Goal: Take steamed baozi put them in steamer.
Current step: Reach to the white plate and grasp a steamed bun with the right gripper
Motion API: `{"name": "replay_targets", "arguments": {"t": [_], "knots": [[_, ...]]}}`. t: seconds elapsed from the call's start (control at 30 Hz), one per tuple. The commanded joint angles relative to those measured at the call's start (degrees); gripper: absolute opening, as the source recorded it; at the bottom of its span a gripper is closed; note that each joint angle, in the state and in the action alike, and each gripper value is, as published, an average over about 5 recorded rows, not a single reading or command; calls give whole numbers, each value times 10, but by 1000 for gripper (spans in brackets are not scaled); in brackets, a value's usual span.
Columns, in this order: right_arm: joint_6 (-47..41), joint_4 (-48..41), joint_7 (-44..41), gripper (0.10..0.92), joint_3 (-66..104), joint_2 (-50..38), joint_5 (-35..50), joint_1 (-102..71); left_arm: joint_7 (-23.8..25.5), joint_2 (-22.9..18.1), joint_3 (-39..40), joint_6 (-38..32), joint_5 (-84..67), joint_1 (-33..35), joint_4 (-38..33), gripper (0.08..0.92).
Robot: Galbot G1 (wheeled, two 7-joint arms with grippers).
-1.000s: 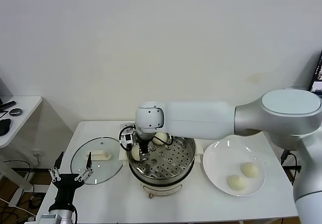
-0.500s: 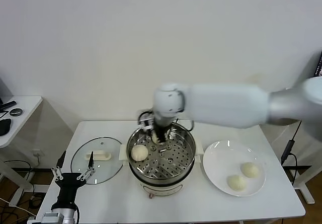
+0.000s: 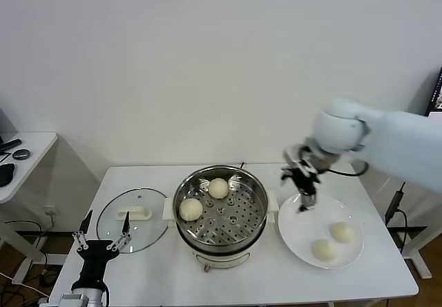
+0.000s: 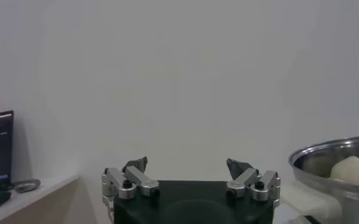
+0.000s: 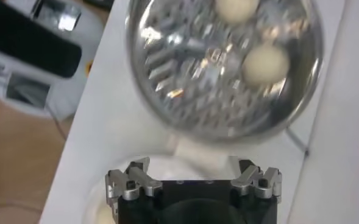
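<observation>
Since the earlier frames the right pincer (image 3: 304,186) has swung out of the steamer (image 3: 221,210) and across to the white plate (image 3: 293,241), leaving a second bun behind on the perforated tray. It now hangs above the plate's near-steamer rim, jaws apart and empty, as the right wrist view also shows (image 5: 194,182). Two steamed baozi (image 3: 219,188) (image 3: 190,210) lie in the steamer, apart from each other; two more (image 3: 342,232) (image 3: 324,250) wait on the plate, just beside one another. The left pincer (image 3: 102,232) is parked well above the surface's (image 3: 138,279) left front edge near the glass lid (image 3: 131,219), jaws likewise apart and empty.

Step in hand, as judged: fetching the third bun. To do it well, centre the open jaws over one bun only, probably the nearer, rear one, and descend so the fingers straddle its widest part without nudging its neighbour. Close gently, since soft dough dents and may slip. How closely the two plate buns touch is hard to tell from the head view, so a slight approach from the free side seems prudent.
</observation>
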Motion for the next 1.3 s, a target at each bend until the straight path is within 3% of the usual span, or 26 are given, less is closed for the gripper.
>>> {"name": "replay_targets", "arguments": {"t": [0.03,0.47,1.13,1.3], "knots": [[63,12,-10,823,36,-114,-124,-146,0,0,0,1,1,0,0,823],[41,-61,56,823,200,-71,-166,-369,1,-6,-10,1,6,6,-1,823],[46,-129,73,821,292,-34,-204,-482,1,-8,-20,1,10,9,3,823],[43,-130,80,734,302,-28,-201,-487,1,-9,-20,1,11,10,2,823]]}}
